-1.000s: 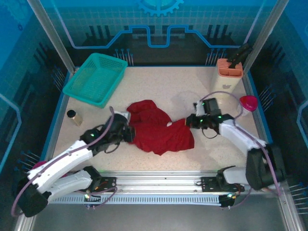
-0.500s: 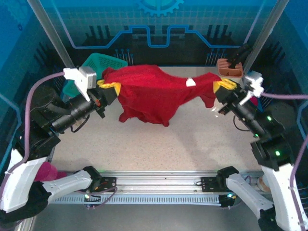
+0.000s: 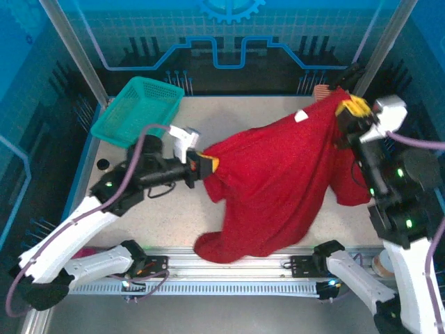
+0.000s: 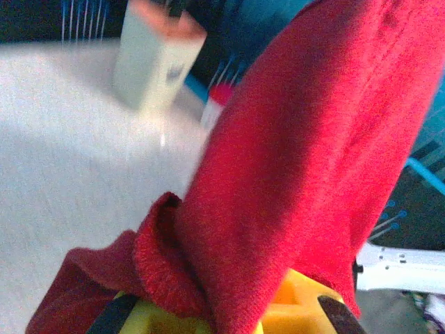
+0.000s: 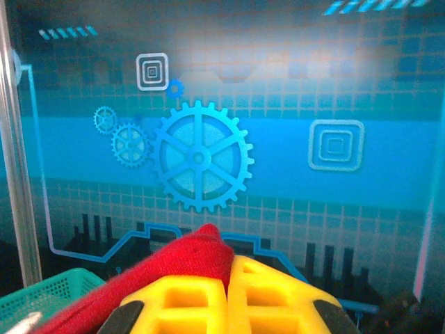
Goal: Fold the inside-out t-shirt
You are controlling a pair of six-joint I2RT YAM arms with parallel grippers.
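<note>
Holding: left gripper [image 3: 206,165] & right gripper [image 3: 352,108] both clamped on inside-out t-shirt [image 3: 278,184]
Change: L dropped, R rose; shirt now hangs slanted
Meaning: prob. laying flat pre-fold

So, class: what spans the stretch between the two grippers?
The t-shirt hangs there, pinched by the left gripper and the right gripper, as the top view shows.

Dark red t-shirt [image 4: 306,160] draped over yellow fingers [image 4: 295,313] — blurred pale holder [image 4: 156,59] behind, white table [image 4: 62,174]
</note>
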